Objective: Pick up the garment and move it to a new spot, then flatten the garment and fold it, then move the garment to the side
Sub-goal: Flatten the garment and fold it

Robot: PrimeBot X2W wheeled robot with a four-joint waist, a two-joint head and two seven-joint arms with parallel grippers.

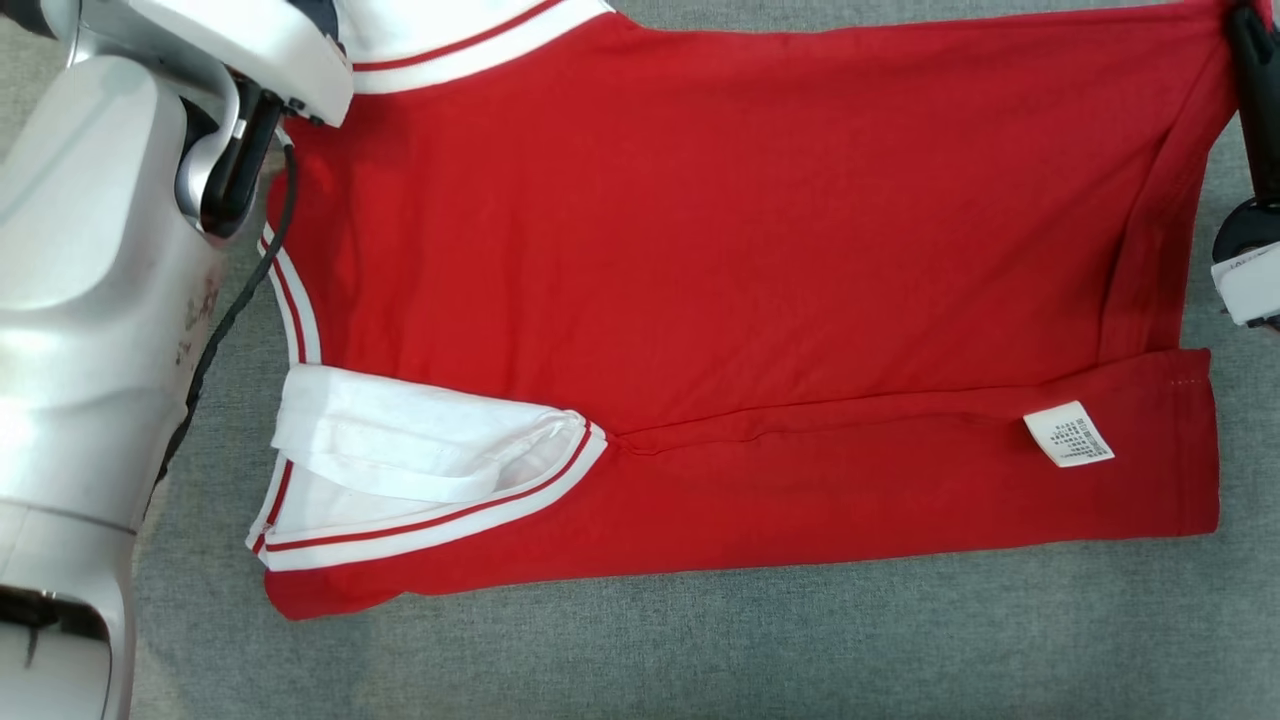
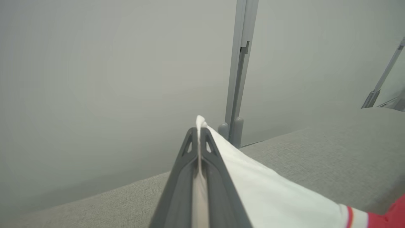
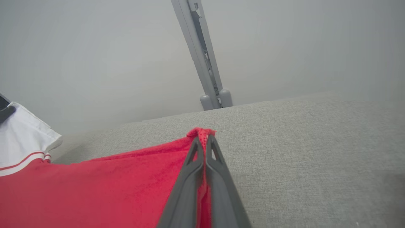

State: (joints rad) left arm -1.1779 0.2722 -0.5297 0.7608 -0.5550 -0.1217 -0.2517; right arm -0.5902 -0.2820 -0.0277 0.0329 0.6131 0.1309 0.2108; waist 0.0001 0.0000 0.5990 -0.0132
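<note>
Your left gripper (image 2: 198, 131) clamps the white sleeve (image 2: 269, 193), right gripper (image 3: 205, 139) clamps the red hem (image 3: 202, 131); red shirt (image 1: 700, 250) runs long-axis left-right between them, body toward you.

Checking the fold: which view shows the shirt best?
Head view: the shirt lies spread, near edge folded over. Left wrist view shows its white edge in the left pincer; right wrist view, a red corner in the right pincer.
</note>
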